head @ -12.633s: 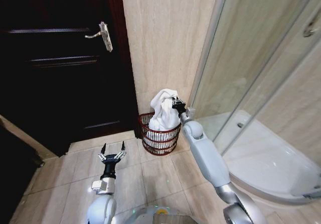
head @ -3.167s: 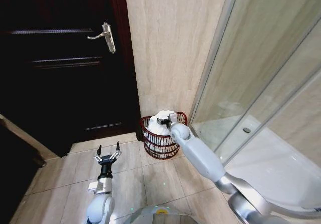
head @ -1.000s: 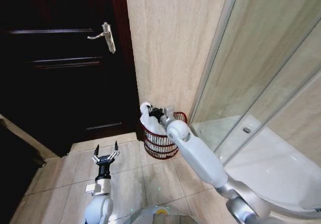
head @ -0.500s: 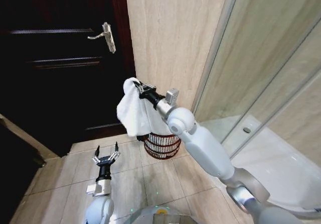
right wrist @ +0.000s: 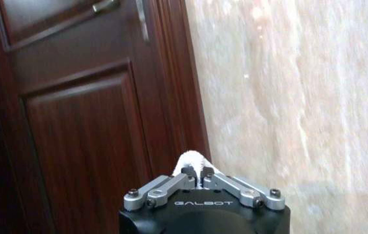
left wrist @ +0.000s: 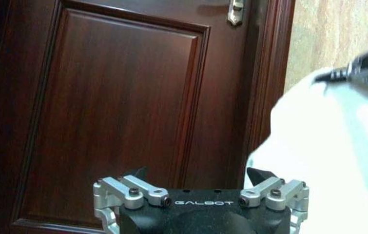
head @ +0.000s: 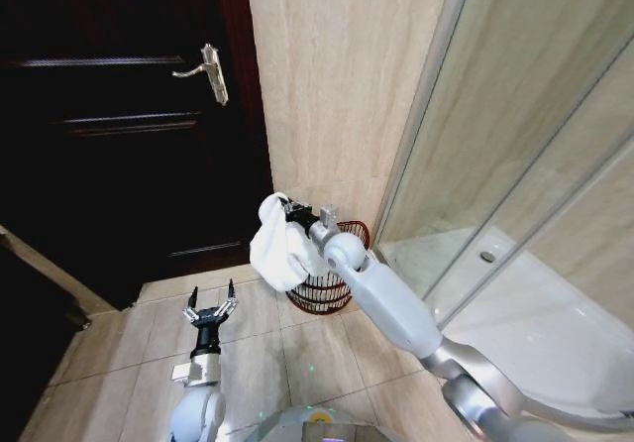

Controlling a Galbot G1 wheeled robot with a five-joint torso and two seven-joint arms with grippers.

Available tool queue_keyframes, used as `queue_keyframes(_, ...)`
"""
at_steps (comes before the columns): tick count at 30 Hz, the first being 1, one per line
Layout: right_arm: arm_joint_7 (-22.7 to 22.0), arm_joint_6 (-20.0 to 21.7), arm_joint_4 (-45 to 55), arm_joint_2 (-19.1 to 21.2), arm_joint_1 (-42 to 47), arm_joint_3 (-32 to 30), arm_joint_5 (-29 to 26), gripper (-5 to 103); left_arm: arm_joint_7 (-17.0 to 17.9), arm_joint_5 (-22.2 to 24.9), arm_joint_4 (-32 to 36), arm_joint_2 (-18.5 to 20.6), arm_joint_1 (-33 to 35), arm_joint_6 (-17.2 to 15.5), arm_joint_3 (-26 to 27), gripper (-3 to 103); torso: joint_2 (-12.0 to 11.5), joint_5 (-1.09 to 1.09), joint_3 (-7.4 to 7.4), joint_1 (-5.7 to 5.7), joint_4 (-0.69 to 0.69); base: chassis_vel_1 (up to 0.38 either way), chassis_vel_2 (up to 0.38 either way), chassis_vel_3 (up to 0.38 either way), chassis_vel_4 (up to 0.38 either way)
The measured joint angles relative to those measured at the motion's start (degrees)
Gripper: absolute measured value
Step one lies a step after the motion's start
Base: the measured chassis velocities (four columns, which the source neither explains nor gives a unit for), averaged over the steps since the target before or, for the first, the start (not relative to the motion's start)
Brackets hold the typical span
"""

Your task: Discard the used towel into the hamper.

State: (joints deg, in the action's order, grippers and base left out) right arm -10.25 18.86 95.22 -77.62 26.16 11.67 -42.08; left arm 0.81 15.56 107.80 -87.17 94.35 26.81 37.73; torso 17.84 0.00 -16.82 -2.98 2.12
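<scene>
The right gripper [head: 288, 210] has dropped a little from where it was half a second ago, when it held the white terry-cloth towel [head: 278, 249] higher, against the frame of the dark reddish-brown wooden door [head: 119, 125]; now the cloth hangs lower and closer to the small round hamper of dark reddish-brown open-weave wire [head: 327, 283], its folds draped over the hamper's near rim on the door side. A second ago the towel was down at the hamper's mouth, and a few seconds back it lay bunched inside it, so the cloth has been lifted out and is now coming back down. The jaws are pinched tight on a tuft of the towel, plain in the right wrist view, where white cloth pokes up between the closed fingertips [right wrist: 195, 171]. The left gripper [head: 210, 308] hovers low over the beige floor tiles [head: 297, 348] in front of the door, as before, its fingers spread wide and holding nothing; from its wrist view the hanging towel [left wrist: 330, 161] swings just off to one side. The hamper stands on the floor at the foot of the beige stone wall [head: 337, 85], between the door and the glass shower screen [head: 515, 135]. Judging by this, the towel is not yet discarded: most of it hangs outside the rim, so it needs to be brought over the opening before letting go
</scene>
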Motion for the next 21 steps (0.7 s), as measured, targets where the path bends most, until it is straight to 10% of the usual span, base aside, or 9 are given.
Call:
queue_keyframes(12,-3.79,1.99,2.98,2.12,-2.44,-0.1,-0.56,2,-0.11,0.88,0.43,0.28,0.17,0.04,0.17,100,0.0,0.01,0.0,0.0,0.01,0.0,0.0,0.0,0.0)
queue_keyframes(21,-5.59,4.38,9.91,11.25,-6.33,-6.69,-2.79,2,-0.38,0.93,0.0,0.31,-0.53,-0.14,-0.36,100,0.0,0.01,0.0,0.0,-0.02,0.0,0.0,0.0,0.0)
